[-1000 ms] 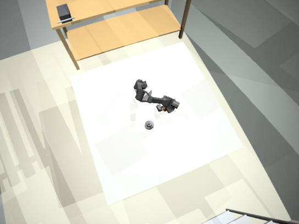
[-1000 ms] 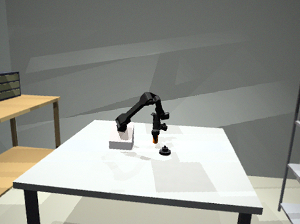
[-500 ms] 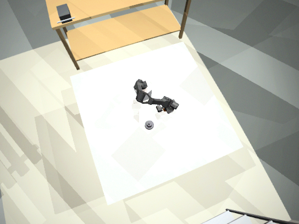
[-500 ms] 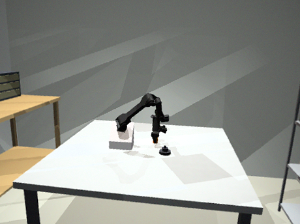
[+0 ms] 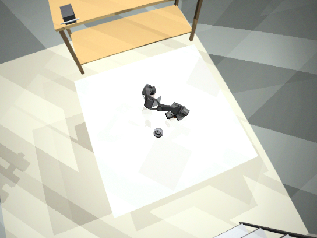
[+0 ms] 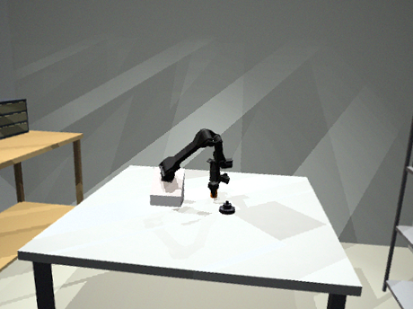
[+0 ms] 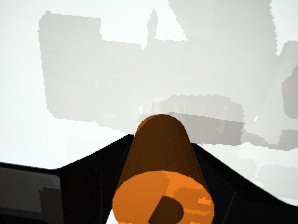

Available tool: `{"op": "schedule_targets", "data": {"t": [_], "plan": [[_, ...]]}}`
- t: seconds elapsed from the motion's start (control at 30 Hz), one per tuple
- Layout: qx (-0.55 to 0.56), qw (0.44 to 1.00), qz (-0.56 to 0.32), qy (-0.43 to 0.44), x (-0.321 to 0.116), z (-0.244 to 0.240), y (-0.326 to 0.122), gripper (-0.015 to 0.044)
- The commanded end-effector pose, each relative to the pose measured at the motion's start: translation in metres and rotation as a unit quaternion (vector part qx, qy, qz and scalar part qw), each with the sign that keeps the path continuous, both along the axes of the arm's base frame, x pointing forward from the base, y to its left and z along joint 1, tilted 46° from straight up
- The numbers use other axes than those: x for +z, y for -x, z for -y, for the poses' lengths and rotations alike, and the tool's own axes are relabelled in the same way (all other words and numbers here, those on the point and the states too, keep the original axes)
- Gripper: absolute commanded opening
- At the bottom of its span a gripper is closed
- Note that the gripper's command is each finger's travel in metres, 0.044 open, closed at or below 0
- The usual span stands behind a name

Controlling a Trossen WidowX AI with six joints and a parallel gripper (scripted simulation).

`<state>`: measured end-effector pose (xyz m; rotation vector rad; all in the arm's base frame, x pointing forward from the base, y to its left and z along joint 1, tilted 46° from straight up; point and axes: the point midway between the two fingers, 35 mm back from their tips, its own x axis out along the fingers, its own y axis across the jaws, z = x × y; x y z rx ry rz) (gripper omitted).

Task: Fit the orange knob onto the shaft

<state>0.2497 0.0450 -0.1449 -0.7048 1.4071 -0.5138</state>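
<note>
The orange knob (image 5: 175, 117) (image 6: 216, 195) (image 7: 160, 150) is an upright cylinder. Its end face with the D-shaped hole (image 7: 170, 208) faces the wrist camera; the hole's flat side is toward the left in that view. My gripper (image 6: 213, 190) (image 7: 160, 144) is shut on the knob, one dark finger on each side. Whether the knob touches the table cannot be told. The dark round pedestal (image 5: 155, 135) (image 6: 227, 210) stands on the table a short way from the knob, with the short shaft (image 6: 227, 202) upright at its middle and bare. The shaft's flat side cannot be made out.
The arm's base stands on a pale block (image 6: 166, 198) on the white table (image 5: 140, 186) (image 6: 154, 249). A wooden workbench (image 5: 131, 35) (image 6: 48, 139) with a dark drawer box (image 5: 67, 13) (image 6: 0, 118) and a metal shelf rack (image 6: 407, 159) stand beyond the table.
</note>
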Motion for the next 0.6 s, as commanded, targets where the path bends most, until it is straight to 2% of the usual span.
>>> {"op": "schedule_targets", "data": {"t": [0.0, 0.07, 0.57], "plan": [[0.003, 1.000, -0.001, 0.000, 0.006, -0.008, -0.001, 0.0052], [0.003, 1.000, -0.001, -0.002, 0.014, -0.019, -0.002, 0.0000], [0.003, 1.000, -0.002, -0.002, 0.094, -0.096, 0.014, 0.0000]]}}
